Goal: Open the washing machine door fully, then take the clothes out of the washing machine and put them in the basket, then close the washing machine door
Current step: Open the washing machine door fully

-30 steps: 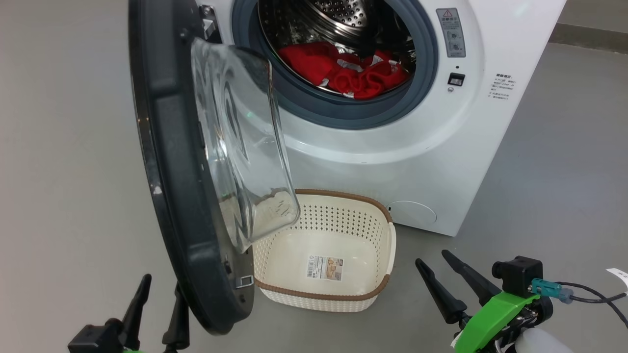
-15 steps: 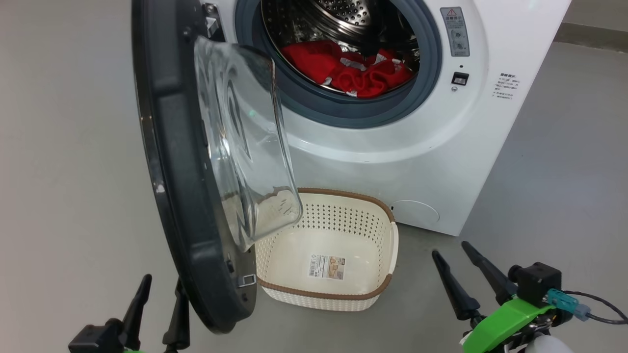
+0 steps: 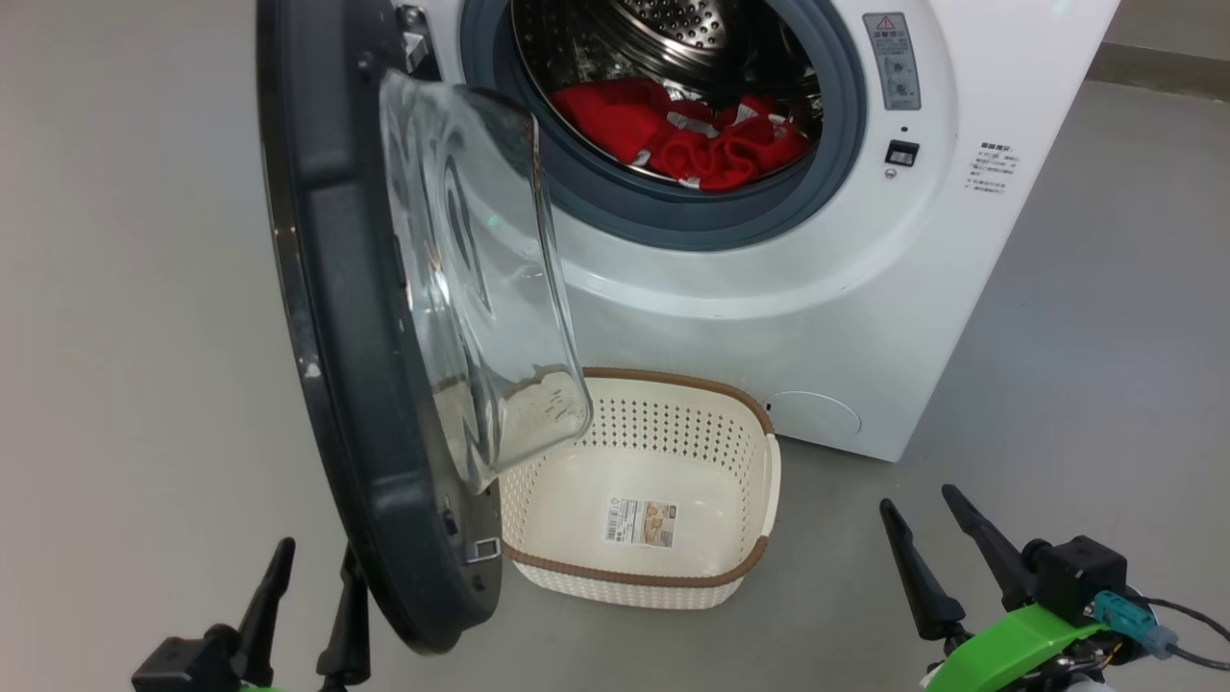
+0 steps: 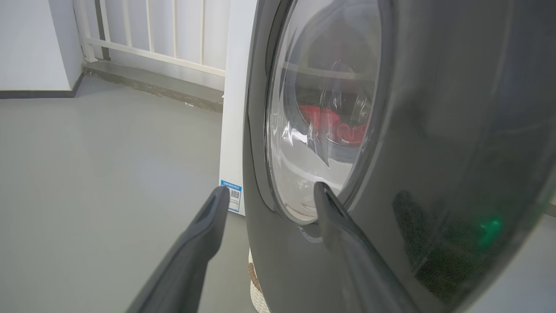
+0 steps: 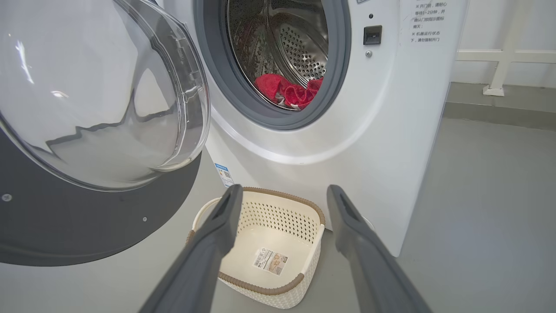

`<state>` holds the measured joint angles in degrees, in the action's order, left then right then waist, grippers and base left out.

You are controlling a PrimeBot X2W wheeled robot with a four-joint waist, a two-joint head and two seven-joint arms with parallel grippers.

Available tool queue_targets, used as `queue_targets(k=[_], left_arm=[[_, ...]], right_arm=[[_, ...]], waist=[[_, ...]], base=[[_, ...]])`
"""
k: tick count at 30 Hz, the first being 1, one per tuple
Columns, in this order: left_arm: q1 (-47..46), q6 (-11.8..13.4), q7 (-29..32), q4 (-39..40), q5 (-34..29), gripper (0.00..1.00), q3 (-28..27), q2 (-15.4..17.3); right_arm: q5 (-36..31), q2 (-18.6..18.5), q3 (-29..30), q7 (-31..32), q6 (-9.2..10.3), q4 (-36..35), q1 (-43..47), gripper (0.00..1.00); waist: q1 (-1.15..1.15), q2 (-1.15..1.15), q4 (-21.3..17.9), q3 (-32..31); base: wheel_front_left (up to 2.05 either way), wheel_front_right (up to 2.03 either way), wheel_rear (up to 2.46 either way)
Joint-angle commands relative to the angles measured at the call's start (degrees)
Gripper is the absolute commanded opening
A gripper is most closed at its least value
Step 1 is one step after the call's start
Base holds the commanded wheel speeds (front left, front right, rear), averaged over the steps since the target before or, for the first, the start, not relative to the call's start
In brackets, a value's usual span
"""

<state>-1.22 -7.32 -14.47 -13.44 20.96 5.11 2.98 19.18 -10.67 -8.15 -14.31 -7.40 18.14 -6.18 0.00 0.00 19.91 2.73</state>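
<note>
The white washing machine stands ahead with its black door swung out toward me, glass bowl facing the drum. Red clothes lie in the steel drum; they show again as clothes. The cream basket sits empty on the floor below the opening, partly under the door. My left gripper is open at the door's lower outer edge; in its wrist view the left gripper has the door just beyond it. My right gripper is open and empty, right of the basket.
Grey floor spreads left and right of the machine. A raised kerb runs behind at the right. A white railing and wall stand beyond the machine's left side. A cable hangs off my right wrist.
My right gripper has drawn back to the right and lower in the head view, still open. The left gripper and the door have stayed put. The camera shifted slightly.
</note>
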Motion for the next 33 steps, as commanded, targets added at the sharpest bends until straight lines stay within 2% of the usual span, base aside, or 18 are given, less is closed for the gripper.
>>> queue_targets(k=[1,15,16,17,18,19,23,27,30,33], left_arm=[[-1.18,-0.17,-0.52,1.01,0.22,1.00,-2.02,0.44],[-0.99,-0.17,-0.52,0.57,0.10,1.00,-2.75,0.46],[-0.98,-0.17,-0.52,0.41,-0.06,0.97,-3.17,0.49],[-1.07,-0.17,-0.52,0.49,-0.29,0.45,-3.89,0.51],[-1.22,-0.17,-0.52,0.75,-0.30,0.15,-4.78,0.50],[-1.40,-0.17,-0.52,1.21,-0.13,0.00,-5.83,0.49],[-2.67,-0.17,-0.52,6.31,-0.86,0.00,-10.97,0.57],[-3.54,-0.17,-0.52,16.64,-2.59,0.00,-13.55,0.47],[-3.77,-0.17,-0.52,26.12,-2.67,0.00,-12.16,0.26],[-3.17,-0.17,-0.52,33.68,-1.60,0.00,-8.09,0.09]], right_arm=[[-0.99,0.11,-0.68,-0.69,-0.09,-1.12,0.00,1.00],[-1.82,0.88,0.42,-0.69,-0.09,-1.44,0.29,1.00],[-1.84,0.93,0.45,-0.69,-0.09,-1.51,0.33,1.00],[-1.86,0.98,0.48,-0.69,-0.09,-1.60,0.38,1.00],[-1.90,1.02,0.50,-0.69,-0.09,-1.70,0.42,1.00],[-1.95,1.04,0.49,-0.69,-0.09,-1.77,0.46,1.00],[-2.09,0.98,0.46,-0.69,-0.09,-2.09,0.36,1.00],[-2.09,0.84,0.55,-0.69,-0.09,-2.37,0.21,1.00],[-2.17,0.70,0.76,-0.69,-0.09,-2.62,0.13,1.00],[-2.28,0.65,0.99,-0.69,-0.09,-2.84,-0.03,1.00]], waist=[[0.00,0.00,0.04,0.01],[0.00,0.00,-0.06,-0.40],[0.00,0.00,-0.08,-0.46],[0.00,0.00,-0.08,-0.51],[0.00,0.00,-0.08,-0.54],[0.00,0.00,-0.06,-0.58],[0.00,0.00,0.01,-0.48],[0.00,0.00,0.01,-0.39],[0.00,0.00,0.07,-0.24],[0.00,0.00,0.09,-0.08]], base=[[0.00,0.00,0.00],[0.00,0.00,0.00],[0.00,0.00,0.00],[0.00,0.00,0.00],[0.00,0.00,0.00],[0.00,0.00,0.00],[0.00,0.00,0.00],[0.00,0.00,0.00],[0.00,0.00,0.00],[0.00,0.00,0.00]])
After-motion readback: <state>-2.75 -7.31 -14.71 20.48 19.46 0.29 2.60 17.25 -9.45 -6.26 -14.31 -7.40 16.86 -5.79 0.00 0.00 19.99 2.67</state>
